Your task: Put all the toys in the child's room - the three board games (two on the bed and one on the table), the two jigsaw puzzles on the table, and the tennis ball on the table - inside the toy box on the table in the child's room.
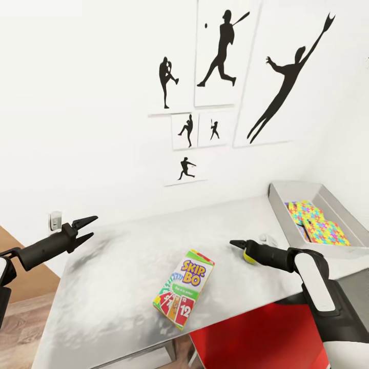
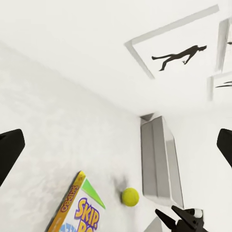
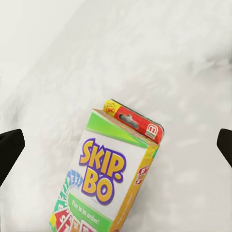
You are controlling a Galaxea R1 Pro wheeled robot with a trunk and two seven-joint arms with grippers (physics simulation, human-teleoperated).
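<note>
A yellow-green-red SKIP-BO board game lies flat near the front of the light-grey table. The tennis ball rests on the table, partly covered by my right gripper, which hovers just over it, open and empty, pointing towards the game box. The grey toy box stands at the table's right end with two jigsaw puzzles inside. My left gripper hangs open over the table's left end.
A white wall with black athlete prints runs along the table's far edge. A wall socket sits at the left, above the wood floor. Something red shows below the table's front edge.
</note>
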